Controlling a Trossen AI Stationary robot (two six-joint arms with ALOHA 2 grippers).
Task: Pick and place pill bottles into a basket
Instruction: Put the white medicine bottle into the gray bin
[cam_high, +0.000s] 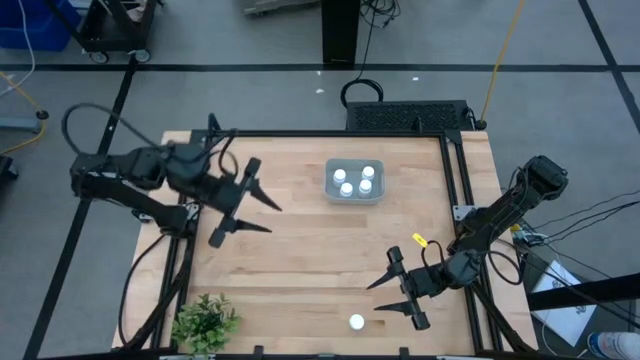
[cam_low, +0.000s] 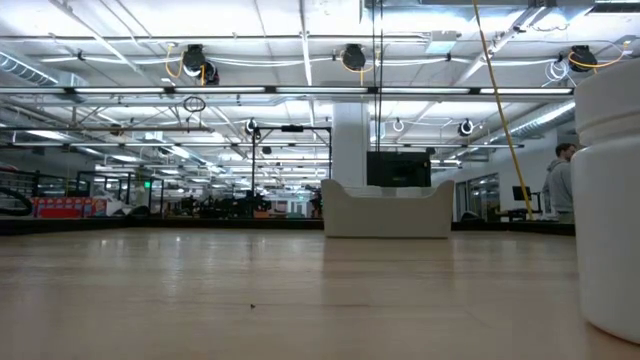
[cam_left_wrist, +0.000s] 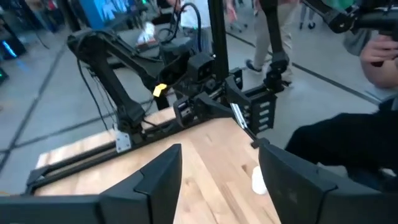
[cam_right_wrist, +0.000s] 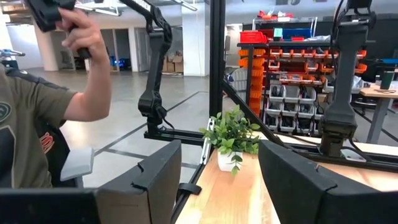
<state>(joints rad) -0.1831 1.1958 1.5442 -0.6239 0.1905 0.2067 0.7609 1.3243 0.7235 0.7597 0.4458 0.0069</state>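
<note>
I see four pill bottles (cam_high: 355, 179) standing in the basket (cam_high: 380, 192) at the far middle of the table (cam_high: 300, 260). The fifth bottle (cam_high: 356, 321) stands alone at the near edge. My right gripper (cam_high: 388, 296) hangs just beside it, fingers spread, empty. My left gripper (cam_high: 256, 214) is moving, released at the left.

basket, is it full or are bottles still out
Not full: the basket holds four pill bottles; a fifth bottle stands outside, near the right hand.

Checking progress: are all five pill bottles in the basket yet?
No: the high view shows four pill bottles in the basket, with a fifth bottle on the table by the right pincer.
</note>
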